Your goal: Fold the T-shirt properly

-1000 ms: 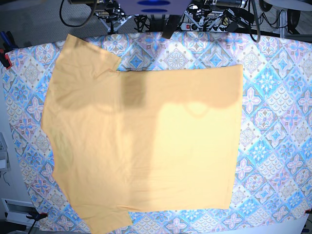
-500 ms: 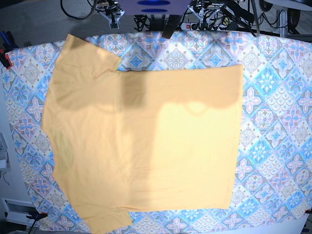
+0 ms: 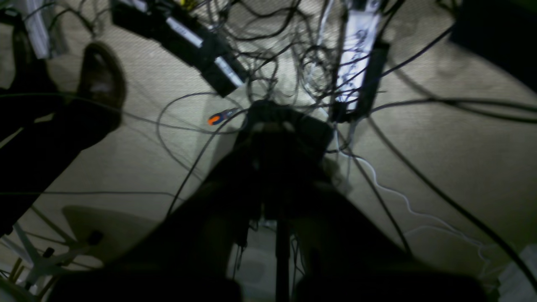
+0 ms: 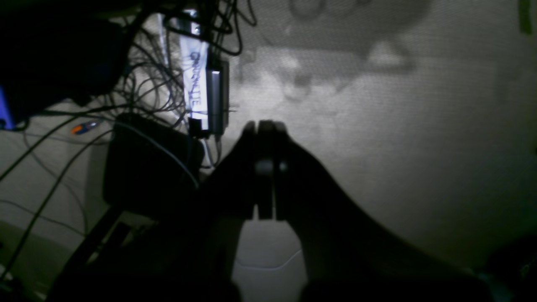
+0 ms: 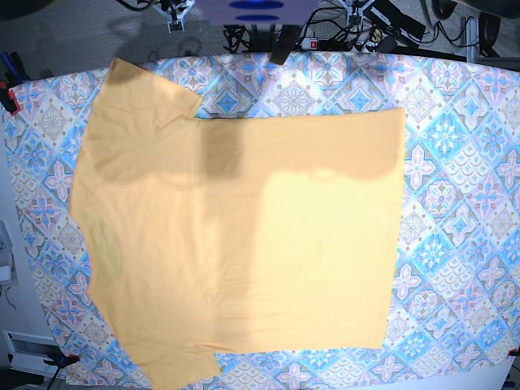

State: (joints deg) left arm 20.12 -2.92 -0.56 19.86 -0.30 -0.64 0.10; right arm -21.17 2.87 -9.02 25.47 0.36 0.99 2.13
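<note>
- T-shirt (image 5: 244, 236) flat on tablecloth (image 5: 463, 203), spread across centre and 9 o'clock side of base view.
- One sleeve toward 11 o'clock, other toward 7 o'clock; straight hem edge facing 3 o'clock.
- Bare tablecloth at 3 o'clock of shirt, narrow strip at 12 o'clock.
- Cables (image 5: 341, 24) beyond table's 12 o'clock edge.
- Both wrist views over floor: power strip (image 3: 356, 54) at 1 o'clock of left gripper (image 3: 272, 126); at 11 o'clock of right gripper (image 4: 265, 126).

T-shirt (image 5: 244, 236): lower sleeve tip cut off by the base view's bottom edge.
Tablecloth (image 5: 455, 203): hidden wherever the T-shirt lies on it; right side edge cropped.
Left gripper (image 3: 272, 126): dark and blurred; jaw gap cannot be read.
Right gripper (image 4: 265, 126): silhouette only, base cropped.
Power strip (image 4: 195, 71): label too blurred to read.
</note>
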